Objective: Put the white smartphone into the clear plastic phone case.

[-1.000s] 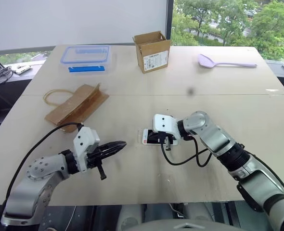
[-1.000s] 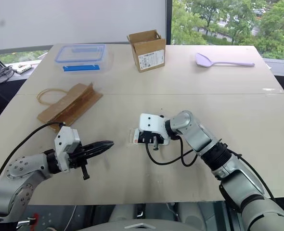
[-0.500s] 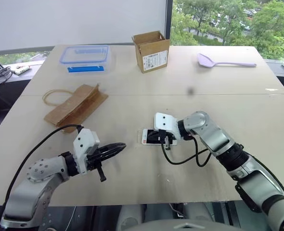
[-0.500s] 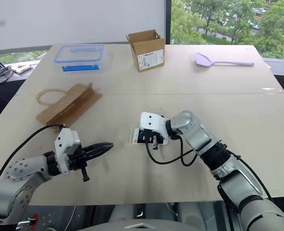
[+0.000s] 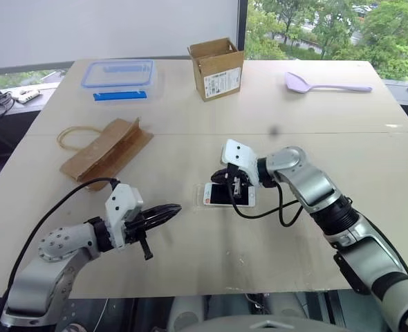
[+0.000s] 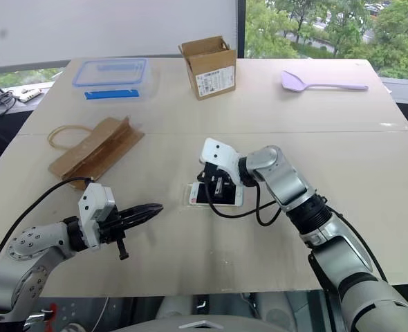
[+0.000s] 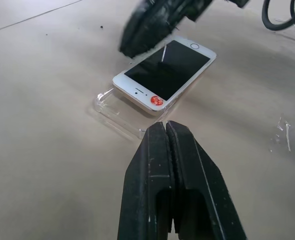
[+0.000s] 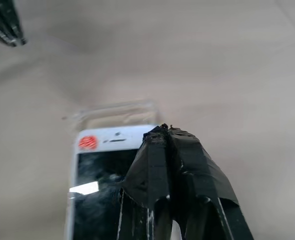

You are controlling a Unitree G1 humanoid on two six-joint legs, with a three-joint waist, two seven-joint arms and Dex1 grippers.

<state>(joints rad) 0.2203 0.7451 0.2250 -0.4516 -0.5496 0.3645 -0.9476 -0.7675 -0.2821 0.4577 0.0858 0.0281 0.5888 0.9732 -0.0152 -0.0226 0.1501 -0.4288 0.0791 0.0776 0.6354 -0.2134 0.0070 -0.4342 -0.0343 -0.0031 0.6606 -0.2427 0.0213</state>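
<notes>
**Phone sitting on the clear case, both grippers pinched shut and empty**

The white smartphone (image 5: 229, 195) lies face up near the middle of the table (image 5: 370, 159), resting on the clear plastic phone case (image 7: 118, 111). From the left wrist view the phone looks shifted along the case, with one end of the shell sticking out past the phone's end, so I can't say it's fully seated. The right gripper (image 5: 234, 184) is just above the phone's far long edge, fingers pressed together with nothing between them; I can't tell if the tips actually touch the screen. The left gripper (image 5: 168, 210) hangs off to the robot's left of the phone, pointed toward it, well apart, also closed and holding nothing.

Looks-wise: white bezel, black glossy screen, rounded corners, a small red round sticker (image 7: 156, 100) on the end facing the left gripper. The case is barely visible, just faint shiny edges.

Room to move is decent. Bare tabletop all around the phone and toward the near table edge. The brown paper bag (image 5: 107, 147), the clear box with a blue lid (image 5: 118, 75), the cardboard box (image 5: 217, 68) and the lavender spoon (image 5: 323, 84) are all farther back, well away.
</notes>
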